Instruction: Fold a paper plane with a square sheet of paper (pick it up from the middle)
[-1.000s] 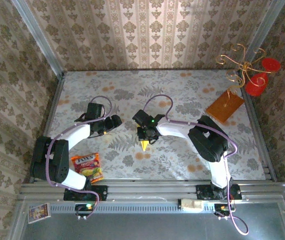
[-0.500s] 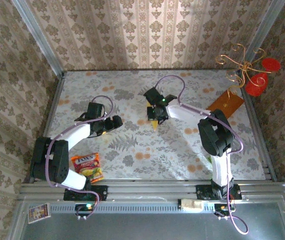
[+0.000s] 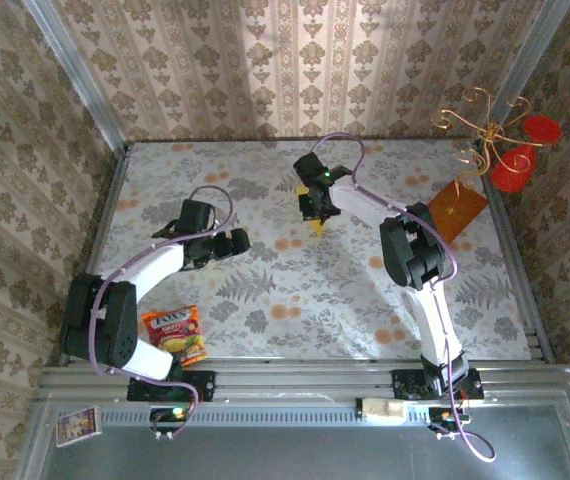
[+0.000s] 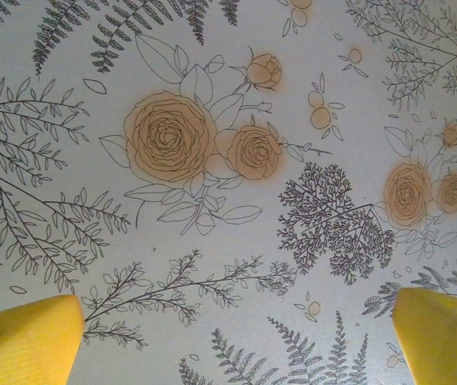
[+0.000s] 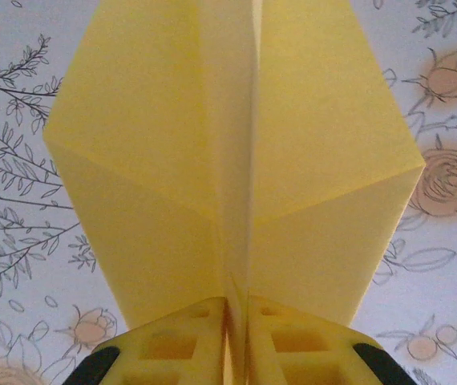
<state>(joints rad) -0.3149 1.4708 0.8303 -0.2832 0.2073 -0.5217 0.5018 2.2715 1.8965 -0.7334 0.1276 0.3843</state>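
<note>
Right wrist view: the right end effector (image 5: 236, 325) is pinched shut on the paper plane (image 5: 236, 160) at its middle crease, so both wings spread evenly. From above, the paper plane is near the upper middle of the table (image 3: 365, 290). The left end effector (image 3: 233, 243), at the left, is wide open and holds nothing, probably so it is not in the way.

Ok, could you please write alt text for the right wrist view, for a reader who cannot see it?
The right gripper is shut on the centre fold of a yellow paper plane, whose wings spread to both sides above the yellow fingers. Behind it is a pale tablecloth printed with ferns and orange roses.
</note>
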